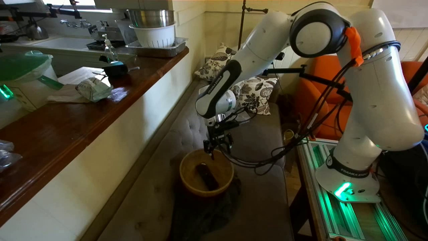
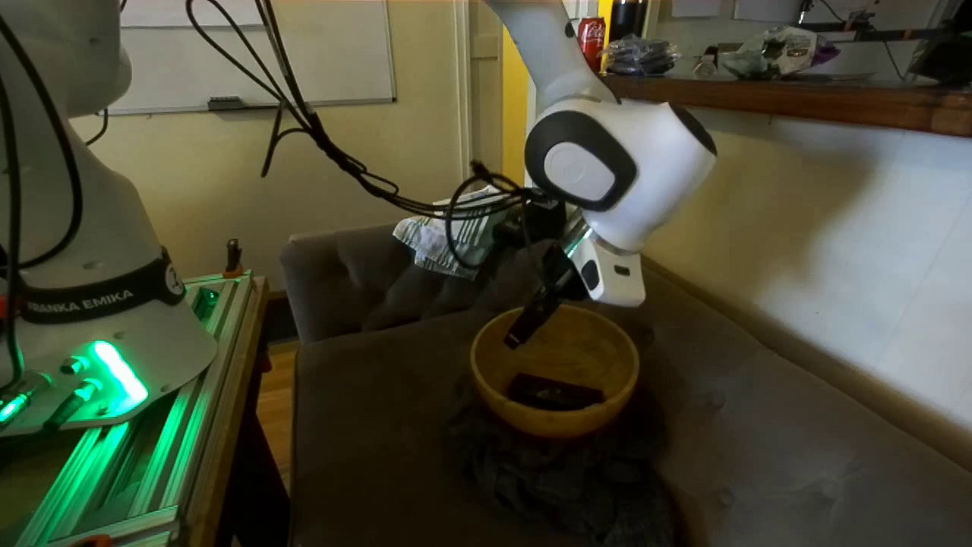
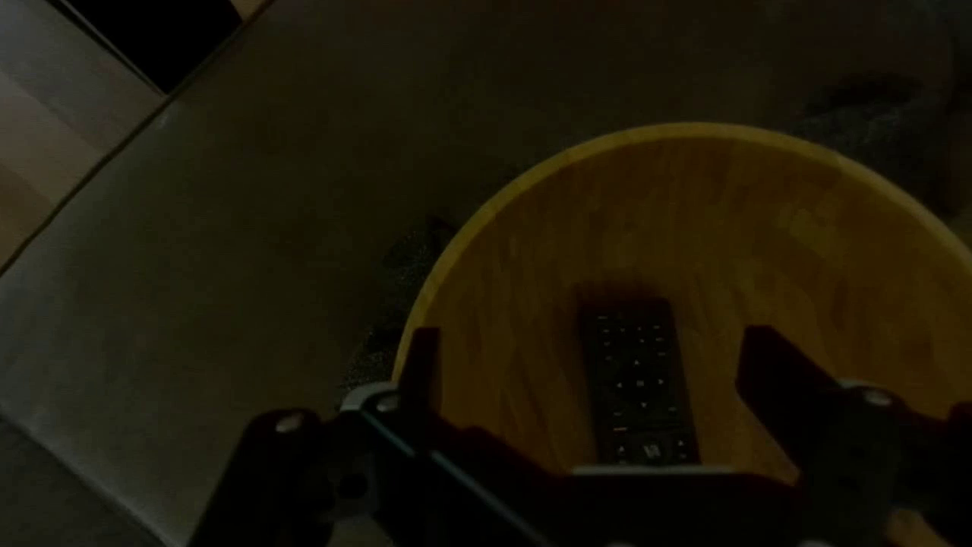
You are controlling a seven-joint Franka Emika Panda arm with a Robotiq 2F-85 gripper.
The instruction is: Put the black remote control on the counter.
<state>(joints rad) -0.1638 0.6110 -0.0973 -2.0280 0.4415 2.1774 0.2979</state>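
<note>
In the wrist view, low and right of middle, the black remote [image 3: 638,380] lies in the bowl [image 3: 683,131], under the wide-spread, empty claw [image 3: 592,342]. The remote points nearly up the frame, between the fingers [image 3: 420,365], so a pinch should fit.

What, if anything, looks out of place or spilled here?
A wooden bowl sits on crumpled dark cloth on the grey sofa, which seems odd for tableware, and holds the black remote control; no spill shows.

"FRANKA EMIKA" marks the robot base band [image 2: 99,298] and dark forearm stripe [image 1: 223,83], "Coca-Cola" the red can [image 2: 591,43].
</note>
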